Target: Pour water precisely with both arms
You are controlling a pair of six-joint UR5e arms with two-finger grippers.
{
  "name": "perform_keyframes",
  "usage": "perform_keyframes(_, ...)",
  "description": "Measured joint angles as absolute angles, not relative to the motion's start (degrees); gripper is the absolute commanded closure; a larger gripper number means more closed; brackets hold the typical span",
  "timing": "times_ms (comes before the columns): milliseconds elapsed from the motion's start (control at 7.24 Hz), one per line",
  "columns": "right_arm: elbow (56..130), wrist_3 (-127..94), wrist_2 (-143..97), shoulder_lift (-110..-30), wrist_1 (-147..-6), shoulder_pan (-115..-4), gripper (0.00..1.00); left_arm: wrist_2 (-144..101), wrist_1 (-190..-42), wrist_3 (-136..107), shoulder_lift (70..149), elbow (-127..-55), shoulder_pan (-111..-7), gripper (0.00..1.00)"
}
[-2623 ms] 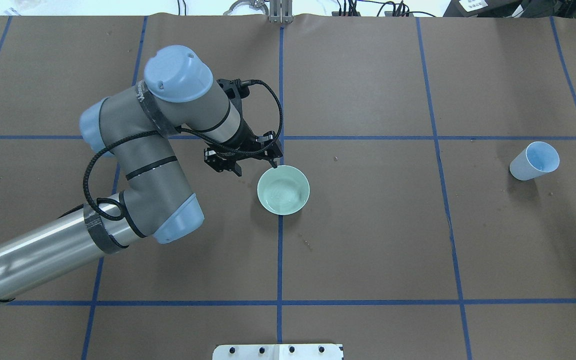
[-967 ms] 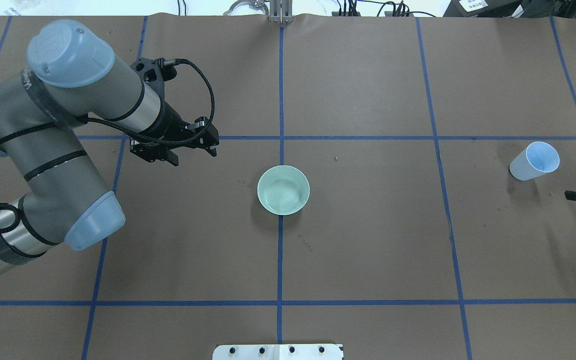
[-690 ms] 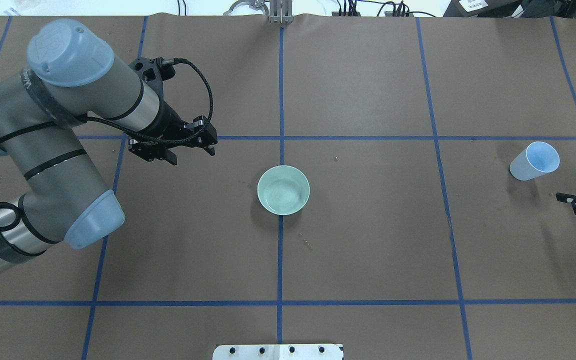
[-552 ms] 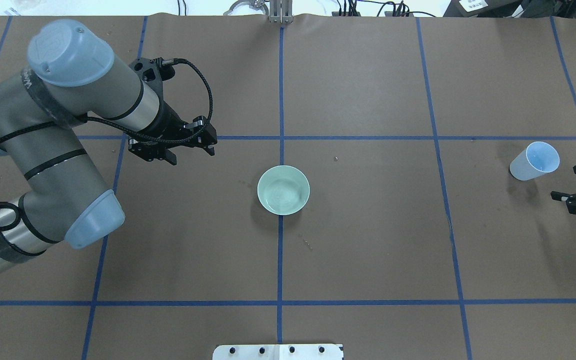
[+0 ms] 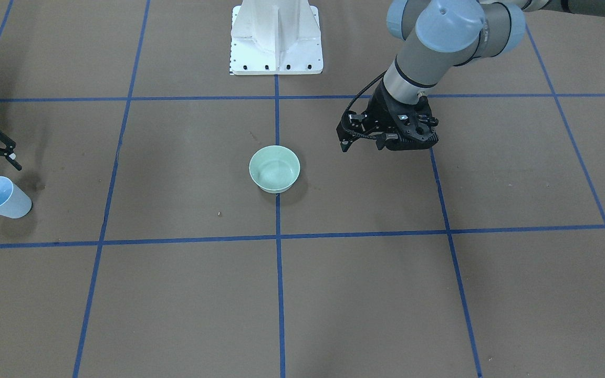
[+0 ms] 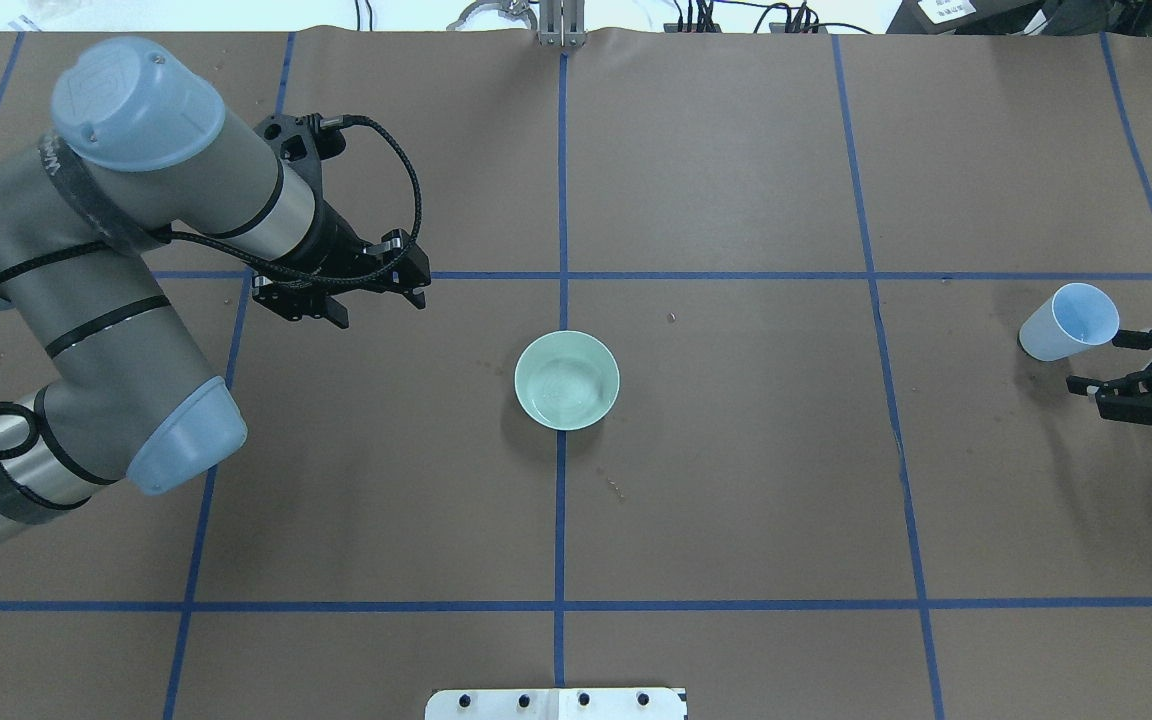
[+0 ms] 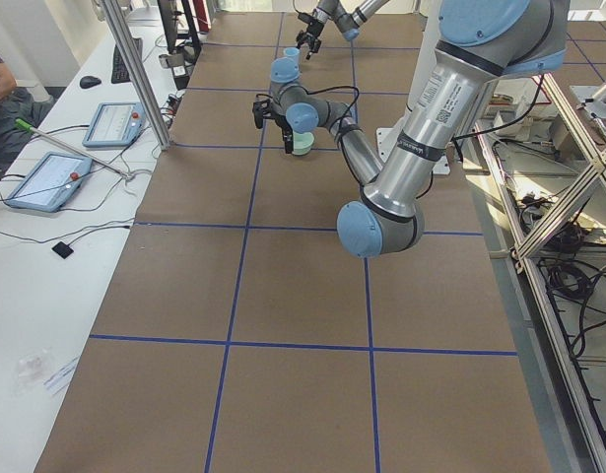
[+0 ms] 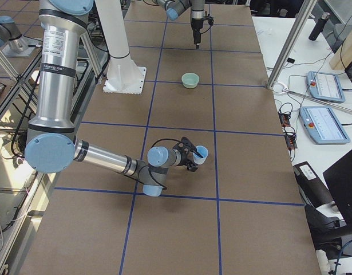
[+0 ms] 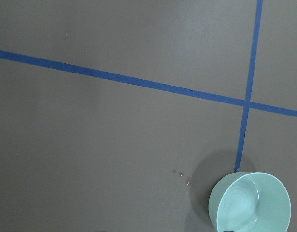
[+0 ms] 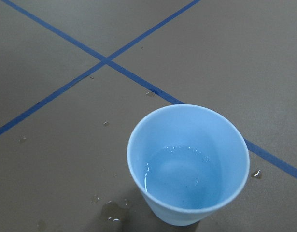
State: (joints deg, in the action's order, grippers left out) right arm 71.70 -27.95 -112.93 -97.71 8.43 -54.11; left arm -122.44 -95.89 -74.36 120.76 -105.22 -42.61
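Cup pickup in hand: your black right gripper [image 6: 1094, 360], spread and empty, sits just beside the pale blue tapered cup [image 6: 1061, 328] of clear water [image 10: 184, 179], frame right; next calls for straddling and clamping its wall.

I am looking at a pale green round bowl [image 6: 567, 380] sitting mid-frame in the overhead view, on a blue tape line [image 6: 560, 520] crossing the brown paper-covered table [image 6: 736, 480]. A pale blue tapered cup [image 6: 1066, 325] is standing upright near the right edge. A white bolted pedestal [image 5: 276, 37] is showing top centre in the front-facing view.

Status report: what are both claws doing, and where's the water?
Left gripper open, empty, clear of bowl. Right gripper open beside cup. Water in cup. Nothing between cup and bowl.
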Motion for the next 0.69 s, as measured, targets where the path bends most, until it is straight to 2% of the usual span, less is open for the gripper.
perform_keyframes(690,70.6,-28.26,-110.67,-95.46,8.24,-53.91,0.01,-122.43,-95.89,-74.36,120.45,-105.23,-42.8,0.11)
